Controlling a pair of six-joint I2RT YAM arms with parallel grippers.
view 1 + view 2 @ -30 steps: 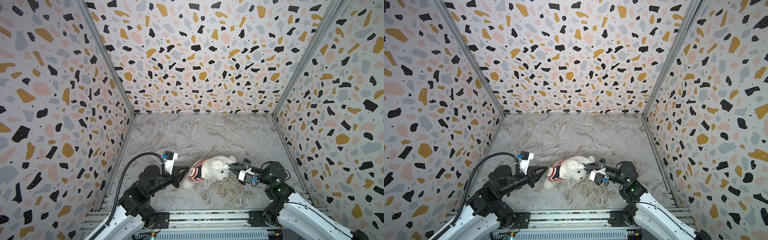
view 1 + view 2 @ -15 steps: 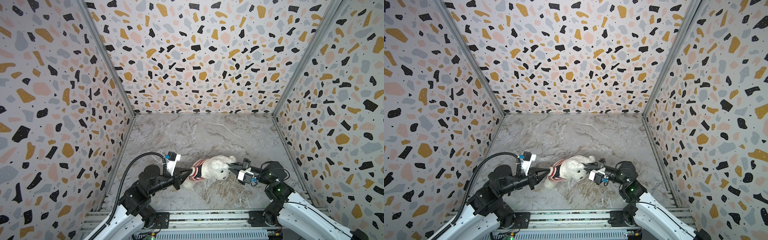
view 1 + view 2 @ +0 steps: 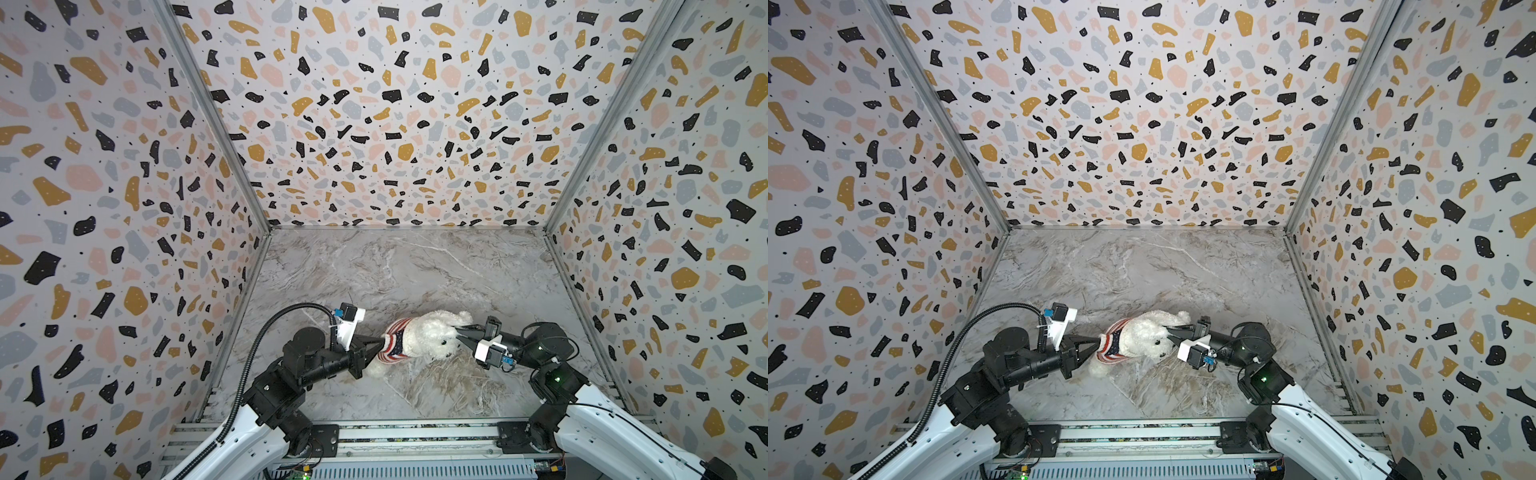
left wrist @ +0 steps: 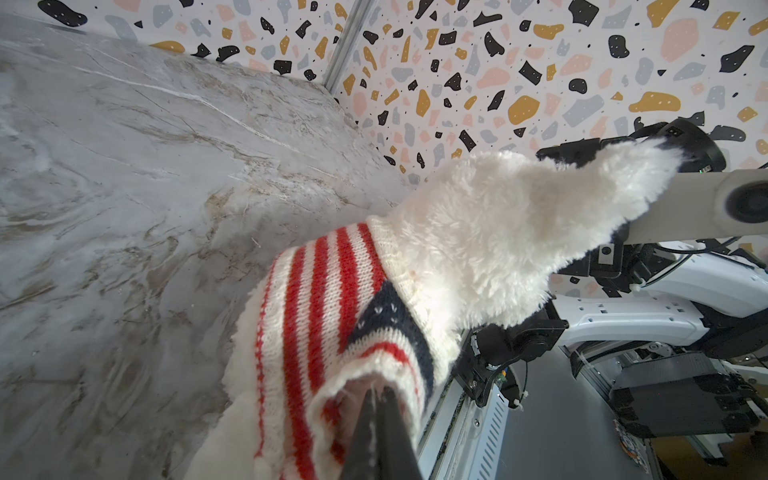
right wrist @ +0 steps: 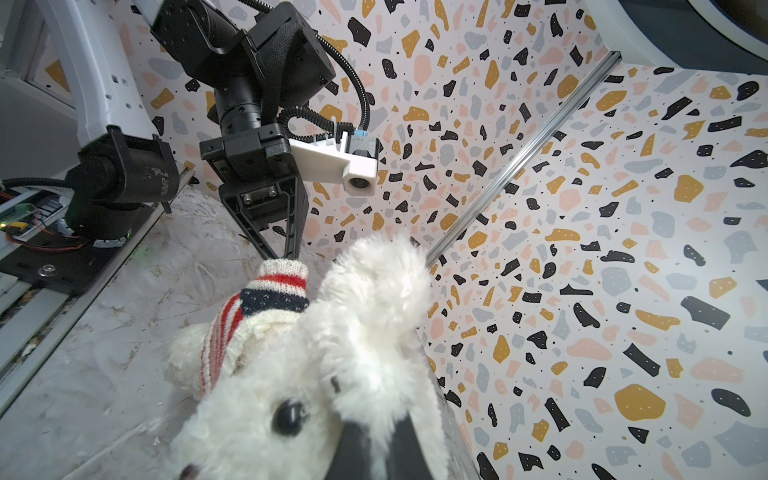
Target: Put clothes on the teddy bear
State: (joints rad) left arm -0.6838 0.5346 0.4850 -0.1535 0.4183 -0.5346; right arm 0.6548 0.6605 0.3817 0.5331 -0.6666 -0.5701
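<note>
While both arms pinch it from opposite ends, the teddy bear [image 3: 432, 337] [image 3: 1144, 334] is held up above the near part of the floor, about midway between the side walls. Its head points toward my right arm and its legs toward my left. One dark eye and the nose face the front in both top views.

A knit sweater [image 3: 397, 344] [image 3: 1113, 345] covers its torso: red and white stripes with a navy patch dotted white, clear in the left wrist view [image 4: 332, 299]. White fur shows beyond the collar and below the hem.

My left gripper [image 3: 381, 341] [image 3: 1098, 341] has its jaws pressed together on the sweater. In the right wrist view its tips [image 5: 282, 255] meet on a ribbed, striped end of the knit, and from its own camera [image 4: 379, 392] the wool bunches around the narrow fingers.

My right gripper [image 3: 457, 334] [image 3: 1169, 333] is clamped on the bear's head. Its wrist view shows fluffy white fur squeezed between the two dark fingers [image 5: 359, 451], just beside the eye. From the left wrist, the bear [image 4: 498, 232] draws out to a furry point toward that arm.

Underneath is grey-veined marble floor [image 3: 415, 270], enclosed by terrazzo-print walls [image 3: 395, 124].
</note>
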